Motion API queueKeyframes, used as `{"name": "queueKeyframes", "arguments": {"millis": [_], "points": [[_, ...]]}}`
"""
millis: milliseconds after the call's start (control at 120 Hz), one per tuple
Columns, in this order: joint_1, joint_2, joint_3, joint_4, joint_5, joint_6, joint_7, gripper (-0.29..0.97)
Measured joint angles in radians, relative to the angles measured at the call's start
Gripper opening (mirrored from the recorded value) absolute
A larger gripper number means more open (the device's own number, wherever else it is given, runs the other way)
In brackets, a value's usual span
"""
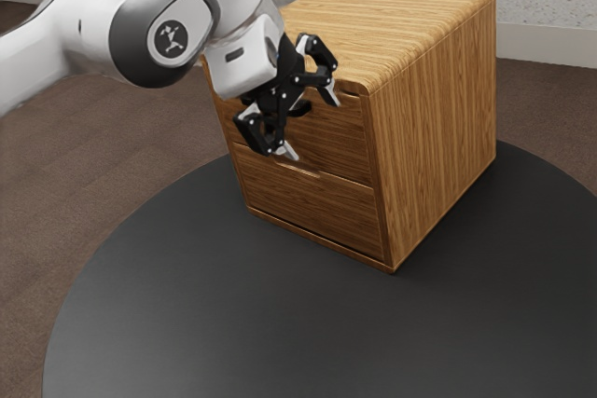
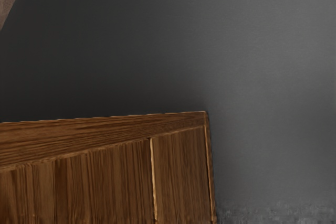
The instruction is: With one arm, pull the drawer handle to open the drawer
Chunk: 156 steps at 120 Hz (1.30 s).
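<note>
Gripper [image 1: 294, 100] released, fingers spread, at the top drawer [image 1: 336, 137] front. The handle [image 1: 353, 93] runs level, mostly hidden behind the hand in the exterior view.

Our round black table [image 1: 233, 323] with a wooden drawer cabinet [image 1: 420, 109] on it.
We see the dark, matte tabletop standing over a brown floor [image 1: 84, 174]. The cabinet rests upright, flat on its base, on the far part of the table, toward the exterior view's right, with bare tabletop spreading in front of it.
</note>
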Motion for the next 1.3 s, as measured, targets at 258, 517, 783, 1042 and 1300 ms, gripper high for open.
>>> {"name": "queueKeyframes", "arguments": {"millis": [258, 517, 783, 1042, 1300], "points": [[0.099, 0.001, 0.0, -0.021, -0.004, 0.035, 0.012, 0.68], [0.133, -0.067, 0.005, -0.122, -0.002, 0.081, 0.012, 0.68], [0.029, -0.08, 0.021, -0.125, 0.0, 0.109, -0.01, 0.68], [0.063, -0.084, 0.046, -0.127, 0.0, 0.116, -0.052, 0.68], [0.048, -0.085, 0.071, -0.133, 0.003, 0.118, -0.092, 0.68]]}}
